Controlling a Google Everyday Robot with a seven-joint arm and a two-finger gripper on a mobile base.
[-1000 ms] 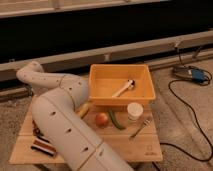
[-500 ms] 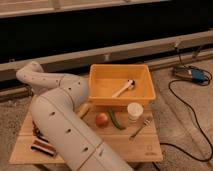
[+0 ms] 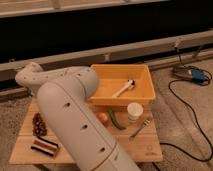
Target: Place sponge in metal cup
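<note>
At center of frame: arm over wooden table; gripper out of sight, open or closed cannot be told. Right of arm: yellow bin, cup.

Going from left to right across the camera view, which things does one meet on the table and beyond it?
Striped block → round fruit → green vegetable → white cup → blue device on the floor. The arm spans the left and middle, so it is not ranked; the end effector is out of view.
</note>
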